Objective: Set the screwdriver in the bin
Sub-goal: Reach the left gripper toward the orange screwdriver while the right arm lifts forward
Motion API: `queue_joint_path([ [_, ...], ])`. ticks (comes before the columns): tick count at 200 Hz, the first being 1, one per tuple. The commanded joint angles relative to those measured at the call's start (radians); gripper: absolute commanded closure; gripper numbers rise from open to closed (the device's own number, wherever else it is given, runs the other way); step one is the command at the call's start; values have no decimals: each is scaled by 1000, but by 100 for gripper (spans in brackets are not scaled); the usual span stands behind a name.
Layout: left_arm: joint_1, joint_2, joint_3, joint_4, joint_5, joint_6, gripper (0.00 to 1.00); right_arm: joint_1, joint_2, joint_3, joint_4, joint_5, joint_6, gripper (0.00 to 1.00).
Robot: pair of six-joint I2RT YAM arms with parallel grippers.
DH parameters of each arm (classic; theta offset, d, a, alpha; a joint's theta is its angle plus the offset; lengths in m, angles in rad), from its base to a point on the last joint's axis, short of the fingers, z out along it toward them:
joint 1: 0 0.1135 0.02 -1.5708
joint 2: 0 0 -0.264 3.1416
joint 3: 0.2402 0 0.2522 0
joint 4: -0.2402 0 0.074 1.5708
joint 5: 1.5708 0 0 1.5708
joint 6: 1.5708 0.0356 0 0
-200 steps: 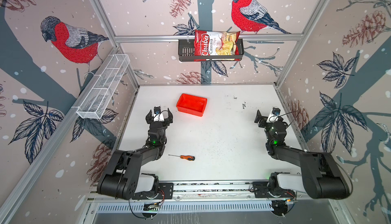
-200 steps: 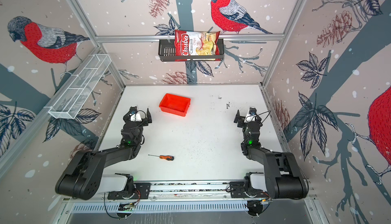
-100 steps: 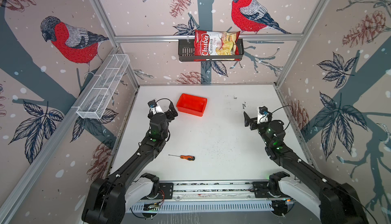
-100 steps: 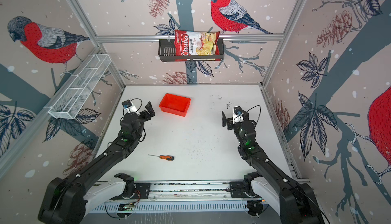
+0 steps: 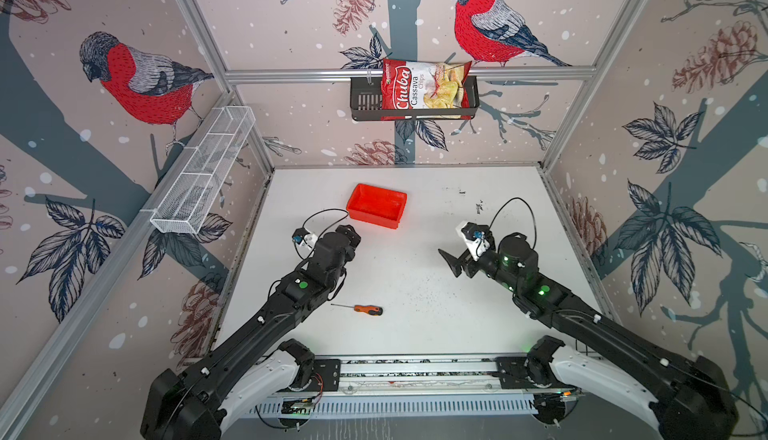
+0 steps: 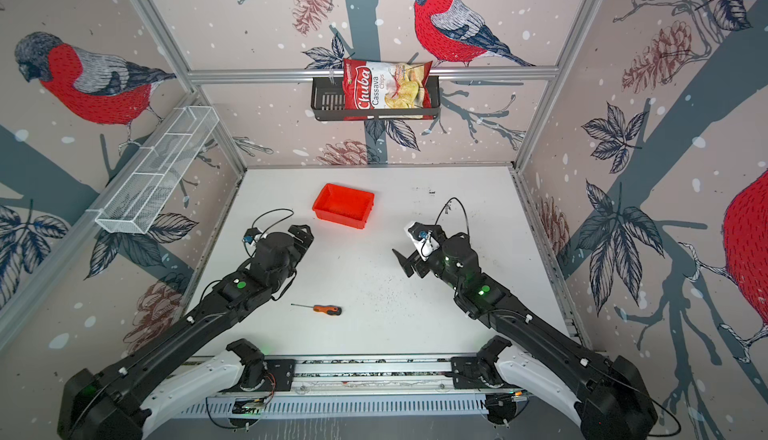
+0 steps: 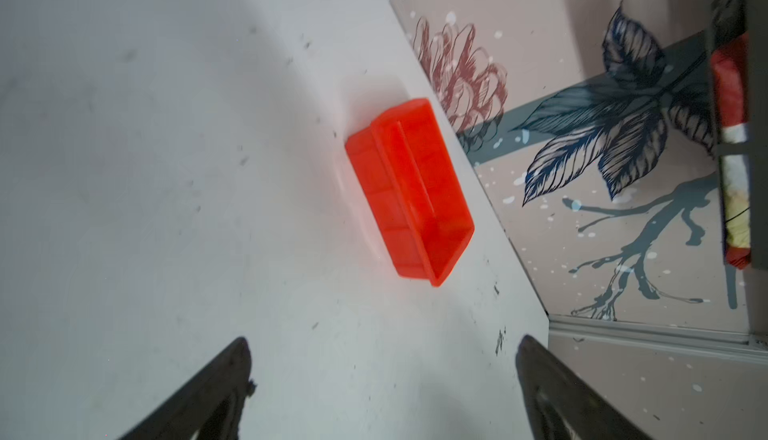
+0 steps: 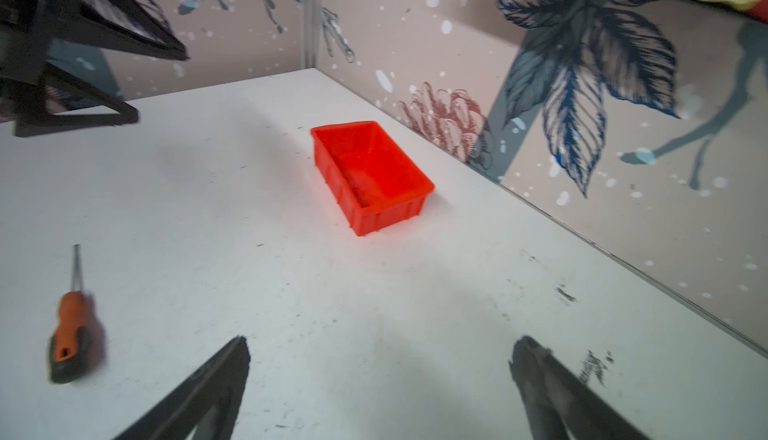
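Rack: a long white wire-mesh rack (image 5: 199, 176) is fixed along the left wall, above the level of the white surface (image 5: 415, 292) and well apart from everything on it.

Left fingers: the left fingers (image 5: 348, 233) stand spread wide with nothing in them. In my left wrist view both black fingers (image 7: 220, 388) show with only bare surface in the gap. They sit near the bin's near left corner, pointing toward it and not touching it.

Screwdriver: the small screwdriver with a thin dark metal shaft and a stubby orange handle with a black end (image 5: 365, 310) lies flat on the surface toward the front, between the two arms and closer to the left one. Its shaft points at the left forearm, the tip just beside it; the handle points right. It is well apart from the bin. My right wrist view catches it too (image 8: 68, 317), somewhat blurred.

Bin: the shallow rectangular red-orange plastic bin (image 5: 374, 219) sits upright toward the back, a little left of centre and slightly askew to the back wall. I see it in both wrist views (image 7: 374, 192) (image 8: 332, 184).

Basket: a black slotted metal basket (image 5: 363, 101) hangs on the back wall's rail, holding a red and white bag of cassava chips (image 5: 424, 88).

Right fingers: the right fingers (image 5: 451, 260) are wide apart and hold nothing, with bare surface between them in my right wrist view (image 8: 216, 384). They are turned toward the centre, well apart from bin and screwdriver.
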Motion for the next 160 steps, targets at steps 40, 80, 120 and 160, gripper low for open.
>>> queue_joint_path([
  [40,-42,114,51,-289,207,-439,2,151,18,91,-173,-106,-43,1],
  [80,-45,194,48,-360,389,-549,4,162,14,93,-214,-95,-68,1],
  [120,-54,229,61,-470,490,-609,3,163,16,86,-210,-96,-61,1],
  [160,-56,209,77,-536,494,-620,2,165,15,80,-210,-89,-56,1],
])
